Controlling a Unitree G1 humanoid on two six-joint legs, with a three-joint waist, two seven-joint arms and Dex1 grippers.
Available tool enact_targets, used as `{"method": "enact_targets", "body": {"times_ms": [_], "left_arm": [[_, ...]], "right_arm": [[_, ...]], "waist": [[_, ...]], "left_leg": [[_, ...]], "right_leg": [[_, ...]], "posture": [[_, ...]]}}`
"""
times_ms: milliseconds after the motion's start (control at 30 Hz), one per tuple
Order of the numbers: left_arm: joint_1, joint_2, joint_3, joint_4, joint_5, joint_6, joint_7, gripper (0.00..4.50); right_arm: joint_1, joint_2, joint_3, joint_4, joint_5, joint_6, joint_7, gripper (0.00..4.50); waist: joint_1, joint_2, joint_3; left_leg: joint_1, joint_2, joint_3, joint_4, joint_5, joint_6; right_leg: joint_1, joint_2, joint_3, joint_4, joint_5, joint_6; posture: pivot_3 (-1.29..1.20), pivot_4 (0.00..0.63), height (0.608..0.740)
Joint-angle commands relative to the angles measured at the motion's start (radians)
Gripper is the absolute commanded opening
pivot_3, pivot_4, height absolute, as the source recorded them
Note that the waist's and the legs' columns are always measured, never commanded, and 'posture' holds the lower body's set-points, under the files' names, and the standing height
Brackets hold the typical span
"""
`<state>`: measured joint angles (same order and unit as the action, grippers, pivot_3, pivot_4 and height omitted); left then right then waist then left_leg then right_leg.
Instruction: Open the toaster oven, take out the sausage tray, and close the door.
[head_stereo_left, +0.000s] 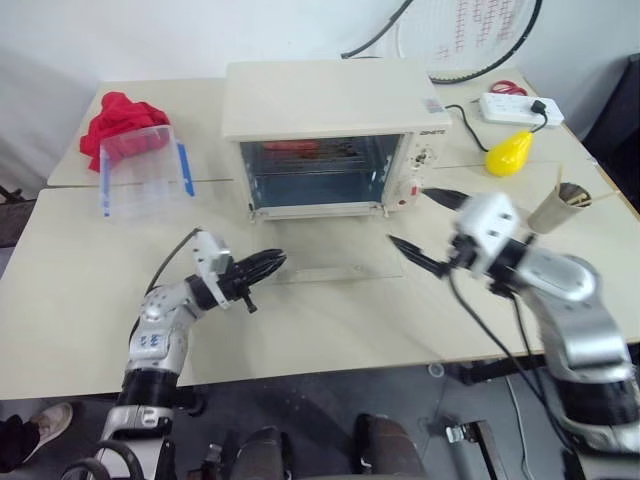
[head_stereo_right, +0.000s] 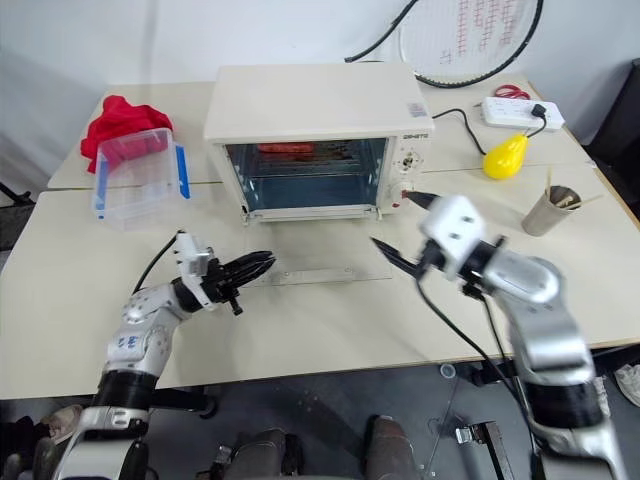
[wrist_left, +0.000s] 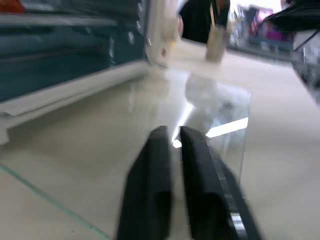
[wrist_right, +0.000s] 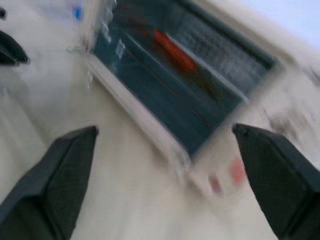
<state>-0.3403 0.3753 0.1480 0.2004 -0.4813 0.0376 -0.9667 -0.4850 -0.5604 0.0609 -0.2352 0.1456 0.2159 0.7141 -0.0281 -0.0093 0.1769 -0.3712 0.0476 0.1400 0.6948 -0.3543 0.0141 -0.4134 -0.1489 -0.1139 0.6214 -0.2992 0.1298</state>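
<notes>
Two pale tabletops (head_stereo_left: 330, 330) butt together, smooth and matte. At far left lies a crumpled red cloth (head_stereo_left: 115, 118), just beside a clear plastic box (head_stereo_left: 143, 172) with blue clips. Nearer, the left gripper (head_stereo_left: 268, 262) points toward the dropped door; its black fingers (wrist_left: 155, 190) stand almost together with a thin gap, gripping nothing. At centre sits the toaster oven (head_stereo_left: 330, 120) — boxy, cream-white, knobs and a red button on its right side. The door (head_stereo_left: 335, 262), a clear glass panel, lies flat on the table in front. Inside, toward the far upper part of the cavity, the sausage tray (head_stereo_left: 300, 150) shows a red sausage (wrist_right: 174, 50). Right of the door, the right gripper (head_stereo_left: 428, 232) hangs with fingers spread wide, empty. Far right: a white power strip (head_stereo_left: 520, 108), a yellow pear-shaped object (head_stereo_left: 508, 153), a paper cup (head_stereo_left: 560, 207) of sticks.
</notes>
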Motion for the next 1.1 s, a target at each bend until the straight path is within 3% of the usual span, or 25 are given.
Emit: {"method": "enact_targets", "body": {"times_ms": [33,300,333,467,867,1000,1100], "left_arm": [[0.054,0.046,0.078,-0.167,-0.078,0.065,0.043,1.86],[0.222,0.096,0.197,-0.405,-0.171,0.169,0.151,4.34],[0.238,0.098,0.205,-0.422,-0.173,0.171,0.160,4.49],[0.259,0.092,0.225,-0.452,-0.193,0.183,0.190,4.49],[0.256,0.102,0.216,-0.467,-0.206,0.188,0.185,4.49],[0.251,0.105,0.216,-0.463,-0.212,0.192,0.185,4.50],[0.232,0.102,0.212,-0.447,-0.214,0.192,0.186,4.50]], "right_arm": [[-0.074,0.057,0.093,0.094,-0.151,-0.082,-0.098,4.50],[-0.323,0.171,0.269,0.503,-0.512,-0.329,-0.381,4.50],[-0.363,0.188,0.289,0.568,-0.546,-0.345,-0.413,4.50],[-0.479,0.246,0.313,0.757,-0.640,-0.387,-0.567,4.50],[-0.724,0.391,0.392,1.248,-0.725,-0.438,-0.662,4.50],[-0.757,0.400,0.392,1.310,-0.732,-0.456,-0.699,3.59],[-0.768,0.401,0.396,1.324,-0.737,-0.474,-0.710,2.51]], "waist": [[0.000,0.000,0.000],[-0.003,0.000,0.000],[-0.002,0.000,0.000],[-0.012,0.000,0.000],[-0.045,0.000,0.000],[-0.054,0.000,0.000],[-0.058,0.001,0.000]], "left_leg": [[0.000,0.000,0.000,-0.001,0.000,0.000],[-0.001,-0.001,-0.002,-0.001,-0.001,-0.001],[-0.001,-0.001,-0.002,-0.001,-0.001,-0.001],[0.000,0.000,-0.002,-0.001,-0.001,-0.001],[-0.001,0.000,-0.003,-0.004,-0.001,-0.002],[-0.001,0.000,-0.006,-0.005,-0.001,-0.002],[0.000,0.000,-0.010,-0.005,-0.001,-0.002]], "right_leg": [[0.000,0.000,0.000,0.000,0.000,0.000],[0.000,-0.002,-0.002,0.000,0.000,0.000],[0.000,-0.002,-0.002,0.000,0.000,0.000],[0.000,-0.002,-0.002,0.000,0.000,-0.001],[0.000,-0.001,-0.004,0.001,-0.001,-0.002],[0.000,-0.001,-0.004,0.001,-0.001,-0.002],[0.000,-0.001,-0.005,0.001,-0.001,-0.002]], "posture": [[0.00,0.150,0.740],[0.00,0.150,0.740],[0.00,0.150,0.740],[0.00,0.150,0.740],[0.00,0.150,0.740],[0.00,0.150,0.740],[0.00,0.150,0.740]]}}
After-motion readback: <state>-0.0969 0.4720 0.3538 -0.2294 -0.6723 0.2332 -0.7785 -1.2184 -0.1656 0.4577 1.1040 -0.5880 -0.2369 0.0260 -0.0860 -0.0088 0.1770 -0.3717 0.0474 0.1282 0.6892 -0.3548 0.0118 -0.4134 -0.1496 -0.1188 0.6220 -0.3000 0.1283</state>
